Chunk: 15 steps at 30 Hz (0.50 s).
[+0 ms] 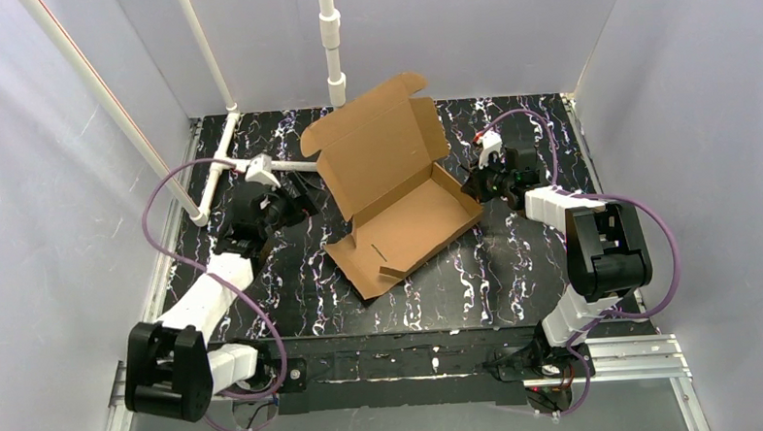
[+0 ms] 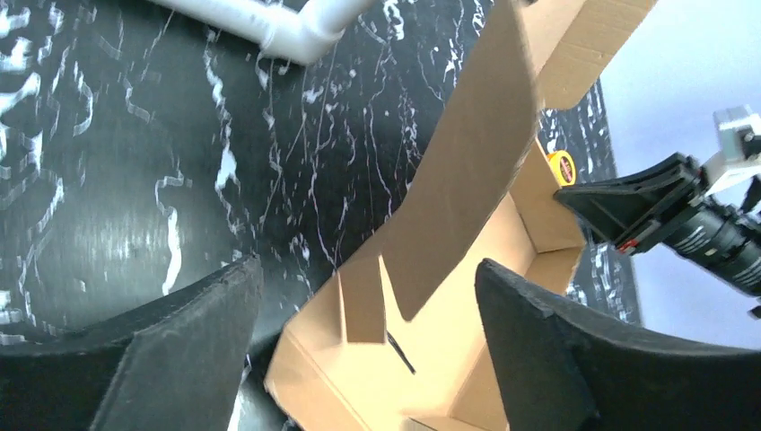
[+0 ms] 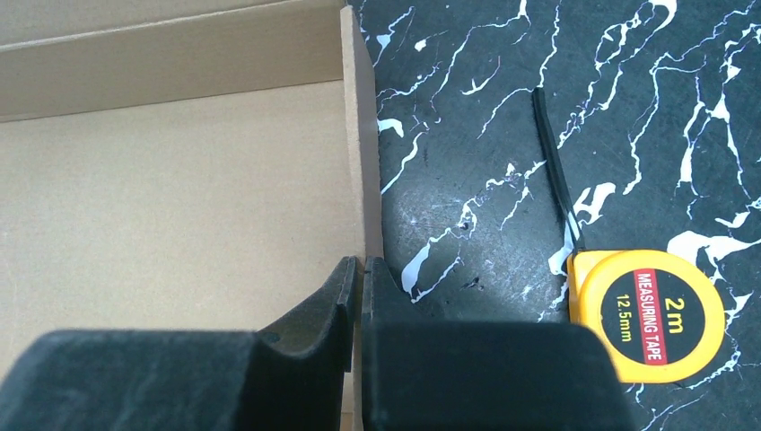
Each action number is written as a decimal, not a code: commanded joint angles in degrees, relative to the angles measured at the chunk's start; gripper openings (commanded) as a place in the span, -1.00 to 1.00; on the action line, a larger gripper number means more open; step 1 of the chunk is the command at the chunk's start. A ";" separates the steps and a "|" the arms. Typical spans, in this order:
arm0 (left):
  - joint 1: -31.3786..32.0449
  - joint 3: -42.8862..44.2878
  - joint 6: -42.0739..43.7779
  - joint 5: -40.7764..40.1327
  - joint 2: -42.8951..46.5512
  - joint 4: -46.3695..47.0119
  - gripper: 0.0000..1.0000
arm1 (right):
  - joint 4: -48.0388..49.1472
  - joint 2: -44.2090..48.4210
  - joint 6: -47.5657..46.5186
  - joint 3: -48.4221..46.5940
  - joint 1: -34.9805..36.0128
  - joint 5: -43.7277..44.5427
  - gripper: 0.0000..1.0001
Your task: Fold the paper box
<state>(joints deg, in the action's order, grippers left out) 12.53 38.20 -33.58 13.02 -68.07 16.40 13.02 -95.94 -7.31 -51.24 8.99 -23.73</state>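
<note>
Cardboard this thin bends easily, and the paper box is only half formed. It sits mid-surface, its tray lying flat and its lid standing tilted at the far side with nothing propping it. The left pincer gapes wide just left of the box and holds nothing, so the lid could flop either way. The right pincer is closed tight and appears to pinch the tray's right wall. A pull from there could crease that wall or drag the whole box, since the black, white-veined surface looks slick. A yellow tape measure lies near that wall, apart from it, and could catch the box if it slides right. Pale grey panels enclose the space on three sides, and a white pipe frame stands at the far left.
</note>
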 commanded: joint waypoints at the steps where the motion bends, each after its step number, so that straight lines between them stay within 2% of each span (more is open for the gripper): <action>1: -1.62 -5.16 -7.83 2.07 8.13 -4.18 0.94 | -0.81 1.04 2.32 -1.27 -0.33 0.35 -0.97; 6: -1.72 -13.39 -13.72 9.06 16.93 -4.53 0.97 | -1.78 2.61 3.87 0.83 -1.13 1.20 -0.97; 7: -1.76 -14.54 -14.74 10.00 17.75 -4.54 0.90 | -1.91 3.16 4.31 1.47 -1.31 1.65 -0.97; 11: -1.68 -16.70 -18.94 13.19 17.03 -4.54 0.29 | -1.55 6.23 6.08 4.38 -1.52 1.91 -0.97; 13: -1.12 -15.97 -19.64 13.92 14.65 -4.45 0.09 | -1.05 7.75 6.84 5.56 -1.53 1.32 -0.97; 15: 0.37 -14.60 -19.03 13.74 12.35 -4.37 0.01 | -1.13 8.77 6.96 6.39 -1.53 0.76 -0.97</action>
<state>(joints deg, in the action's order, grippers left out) 11.22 22.04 -50.54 23.68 -52.73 12.03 12.01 -90.70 -2.68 -46.35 7.81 -22.33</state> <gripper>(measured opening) 0.532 0.115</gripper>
